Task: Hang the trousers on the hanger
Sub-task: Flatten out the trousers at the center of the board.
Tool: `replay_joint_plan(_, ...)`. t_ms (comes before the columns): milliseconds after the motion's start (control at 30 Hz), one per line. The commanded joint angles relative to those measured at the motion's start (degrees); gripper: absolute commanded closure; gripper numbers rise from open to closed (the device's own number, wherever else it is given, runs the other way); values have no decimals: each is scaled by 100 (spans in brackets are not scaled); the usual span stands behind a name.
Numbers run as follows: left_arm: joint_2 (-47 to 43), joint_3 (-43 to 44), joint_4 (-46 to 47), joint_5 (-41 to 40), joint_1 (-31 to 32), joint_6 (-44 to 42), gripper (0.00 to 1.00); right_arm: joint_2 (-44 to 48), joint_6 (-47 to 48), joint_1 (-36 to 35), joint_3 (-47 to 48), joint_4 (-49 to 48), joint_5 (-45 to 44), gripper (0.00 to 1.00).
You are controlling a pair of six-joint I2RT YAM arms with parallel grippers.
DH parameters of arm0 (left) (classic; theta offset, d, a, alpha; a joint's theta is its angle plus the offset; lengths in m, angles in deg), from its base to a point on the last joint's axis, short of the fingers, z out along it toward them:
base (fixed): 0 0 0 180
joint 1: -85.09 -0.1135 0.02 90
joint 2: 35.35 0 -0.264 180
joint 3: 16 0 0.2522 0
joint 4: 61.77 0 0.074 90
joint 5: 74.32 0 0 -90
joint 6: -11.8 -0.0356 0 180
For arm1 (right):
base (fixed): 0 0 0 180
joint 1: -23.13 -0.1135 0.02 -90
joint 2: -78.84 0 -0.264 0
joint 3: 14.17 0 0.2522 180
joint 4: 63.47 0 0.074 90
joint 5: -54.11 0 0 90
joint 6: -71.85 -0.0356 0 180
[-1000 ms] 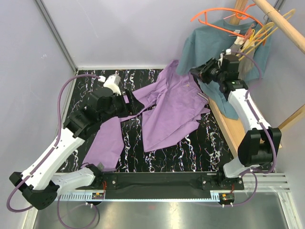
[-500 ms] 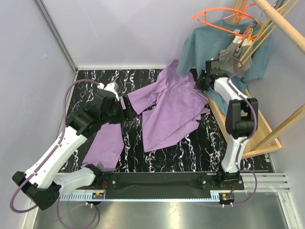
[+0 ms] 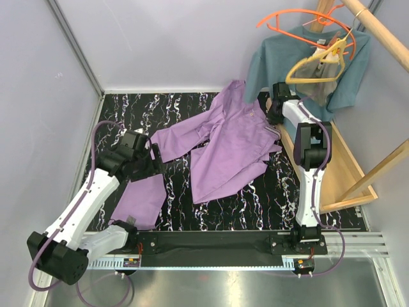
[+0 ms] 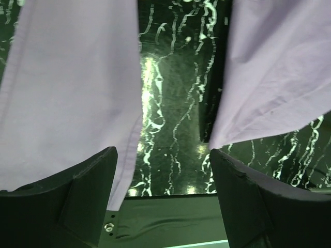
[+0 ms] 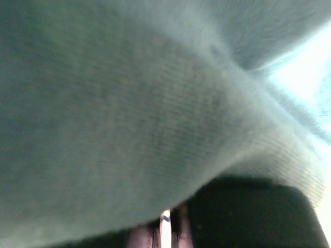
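The lilac trousers (image 3: 230, 147) lie spread on the black marble table, one leg (image 3: 144, 198) trailing to the near left. My left gripper (image 3: 152, 160) hovers open over bare table between two folds of trousers (image 4: 67, 77), holding nothing (image 4: 163, 153). The yellow hanger (image 3: 295, 66) hangs in front of the teal shirt (image 3: 281, 57) on the rack. My right gripper (image 3: 276, 105) is tucked under that shirt's hem, just left of the hanger. Teal cloth (image 5: 129, 103) fills the right wrist view and hides only part of the fingers.
An orange hanger (image 3: 291, 16) and a wooden rod (image 3: 377, 32) sit above the shirt. A small grey garment (image 3: 317, 69) hangs behind the yellow hanger. The wooden rack base (image 3: 332, 166) lines the table's right side. Walls close in at the left and back.
The right arm folded upright and its gripper moved in under the teal shirt. The yellow hanger swung out in front of the shirt. The left arm drew back to the near left.
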Motion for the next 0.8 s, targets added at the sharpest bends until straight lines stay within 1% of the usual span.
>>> replay_joint_plan(0, 6, 20, -6, 81, -221, -320, 22, -255, 12, 328, 641, 353, -623, 93)
replay_joint_plan(100, 120, 64, -33, 90, -424, -460, 22, -449, -41, 390, 1028, 679, -1043, 92)
replay_joint_plan(167, 261, 143, -24, 29, -450, -487, 21, -580, -76, 626, 1282, 889, -1106, 92)
replay_joint_plan(233, 419, 178, 19, 2, -450, -522, 21, -852, -243, 732, 1581, 1390, -1291, 91)
replay_joint_plan(267, 489, 240, 20, 2, -450, -548, 21, -923, -287, 820, 1852, 1539, -1256, 91)
replay_joint_plan(333, 682, 284, 29, -7, -450, -575, 21, -942, -191, 829, 1960, 1568, -923, 88)
replay_joint_plan(400, 762, 328, 29, -50, -450, -549, 21, -784, 19, 734, 1742, 1270, -485, 81)
replay_joint_plan(433, 823, 319, 11, -120, -450, -531, 21, -592, 47, 681, 1567, 1234, -430, 78)
replay_joint_plan(467, 858, 311, -15, -173, -450, -461, 21, -494, 56, 637, 1478, 1216, -351, 71)
replay_joint_plan(500, 894, 302, -59, -243, -450, -417, 21, -389, 38, 523, 1399, 1207, -133, 68)
replay_joint_plan(567, 1086, 319, -217, -428, -450, -268, 22, -55, 3, 452, 1162, 1277, -26, 59)
replay_joint_plan(600, 1166, 328, -296, -490, -450, -189, 22, 77, -6, 243, 1056, 1321, 157, 55)
replay_joint_plan(700, 1447, 214, -542, -701, -450, 294, 24, 648, -102, -180, 442, 1286, 413, 47)
replay_joint_plan(733, 1517, 136, -551, -649, -450, 417, 24, 919, -111, -460, 257, 1277, 458, 46)
replay_joint_plan(767, 1527, -57, -517, -579, -450, 679, 24, 1061, -120, -593, -101, 1260, 493, 44)
